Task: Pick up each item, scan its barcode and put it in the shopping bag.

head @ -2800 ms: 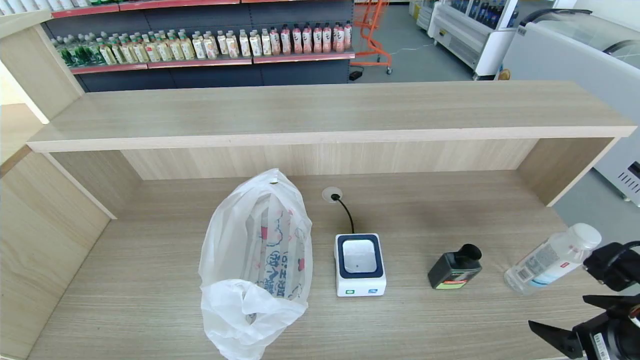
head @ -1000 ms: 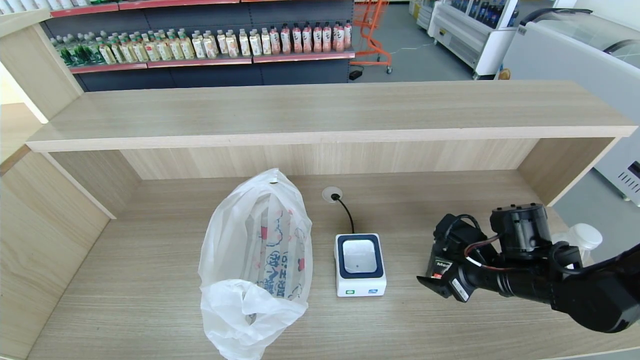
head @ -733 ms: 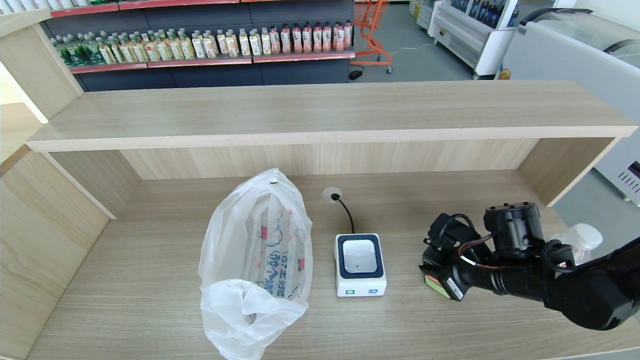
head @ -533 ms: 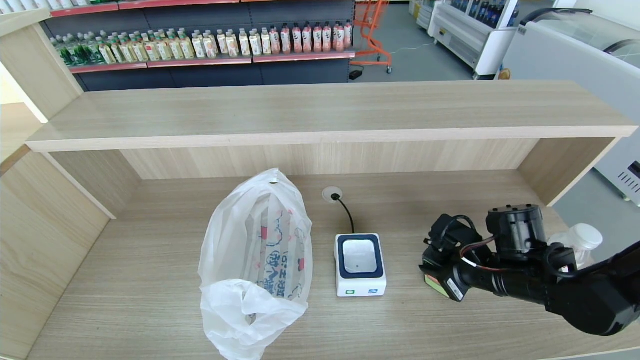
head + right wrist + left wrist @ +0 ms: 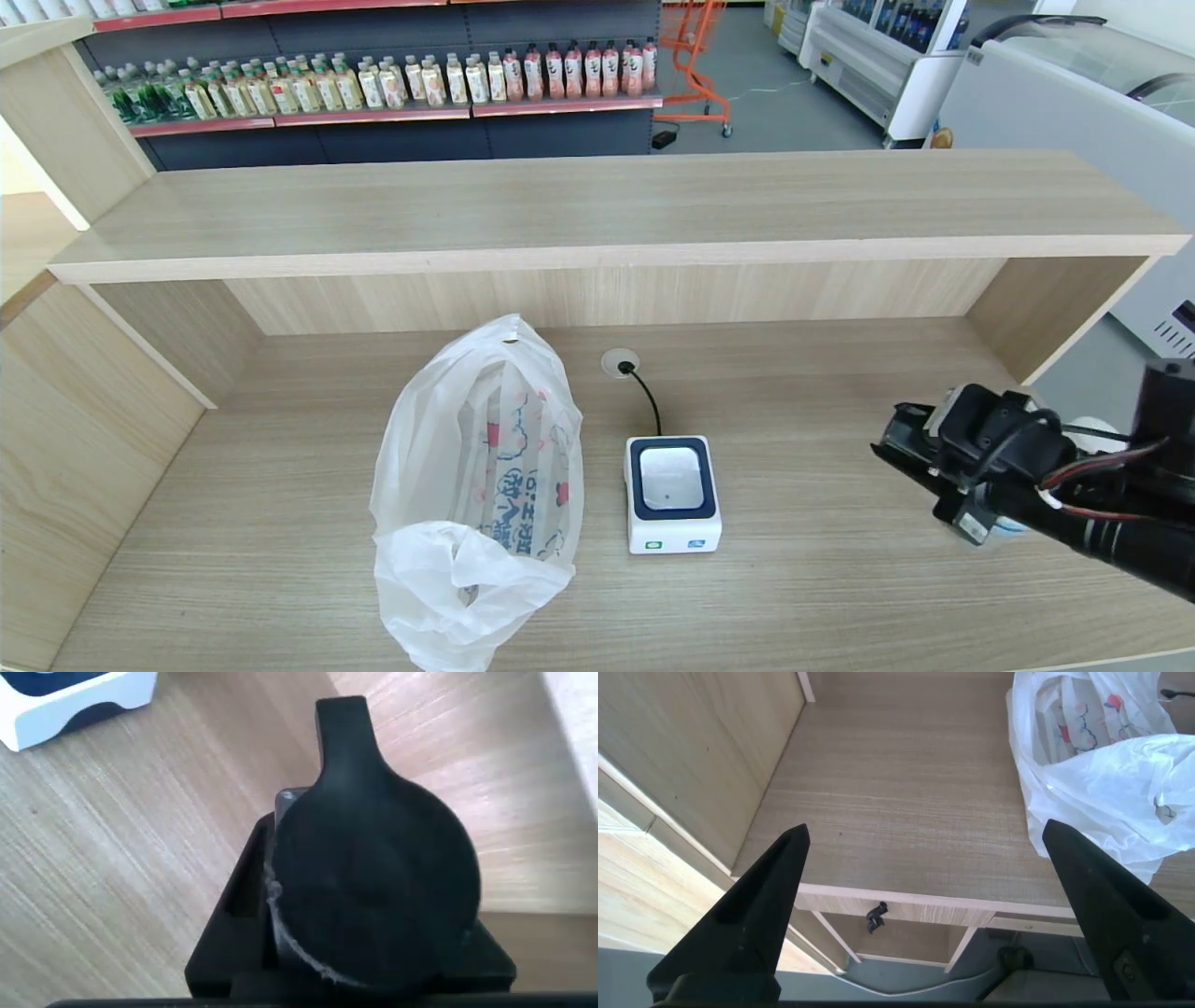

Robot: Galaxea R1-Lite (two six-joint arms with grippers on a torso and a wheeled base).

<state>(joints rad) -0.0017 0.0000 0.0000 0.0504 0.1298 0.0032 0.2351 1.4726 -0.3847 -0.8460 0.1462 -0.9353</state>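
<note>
Bottle point(image 5: 374, 868) with the black cap sits clamped in my right jaws, up off the worktop point(image 5: 822, 597) right of the scanner point(image 5: 672, 493), ready I'd guess for swinging its barcode over. Left jaws gape wide, empty, near the shopping bag point(image 5: 476, 485).

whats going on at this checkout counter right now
A robot is working a checkout. Its right gripper is shut on a dark bottle with a black cap, held above the right end of the counter, right of the scanner. The bottle is not over the scanner yet. The white shopping bag sits left of the scanner. The left gripper hangs open and empty at the counter's near left edge.
</note>
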